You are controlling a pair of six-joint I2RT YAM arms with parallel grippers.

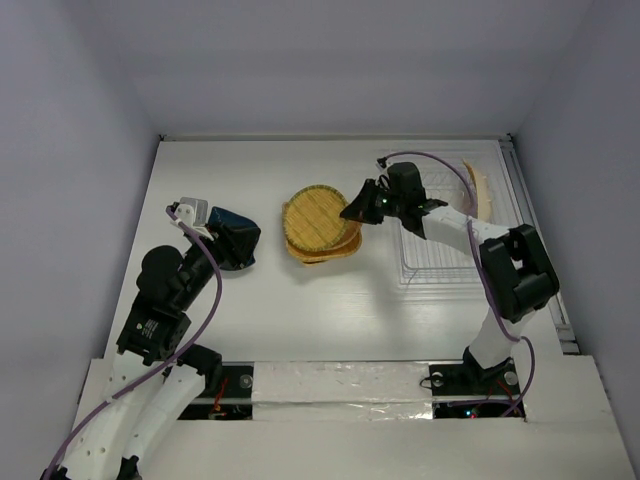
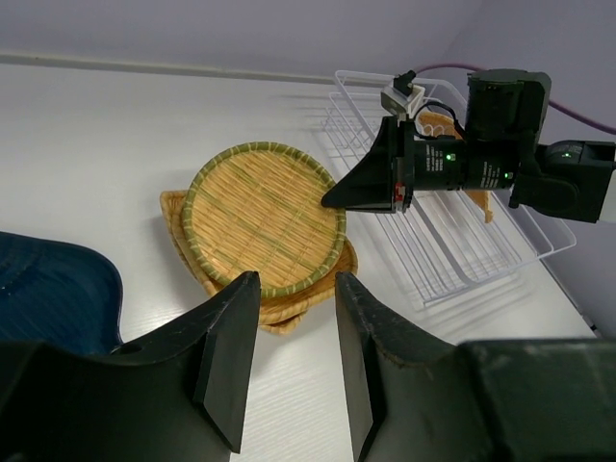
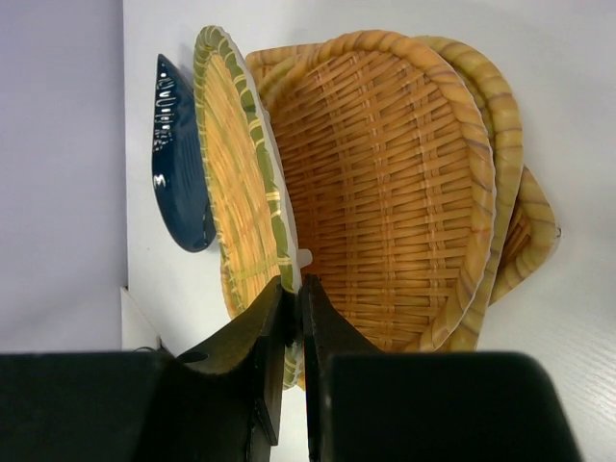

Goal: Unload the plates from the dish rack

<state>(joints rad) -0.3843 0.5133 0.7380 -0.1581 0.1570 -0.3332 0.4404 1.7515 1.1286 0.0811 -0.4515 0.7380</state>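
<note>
A round tan plate with a green rim [image 1: 315, 220] is held tilted above a stack of tan woven plates [image 1: 322, 252] at the table's middle. My right gripper [image 1: 357, 208] is shut on that round plate's right rim; the right wrist view shows the rim [image 3: 281, 252] pinched between the jaws. The dark blue plate [image 1: 235, 222] lies left of the stack. My left gripper [image 1: 245, 255] is open and empty beside it, fingers [image 2: 231, 337] pointing at the stack. The clear dish rack [image 1: 445, 250] stands at the right with one tan plate [image 1: 478, 190] upright in its far end.
The right arm reaches from the rack across to the stack. White walls close in the table at the back and both sides. The blue plate [image 2: 48, 294] lies close to my left fingers.
</note>
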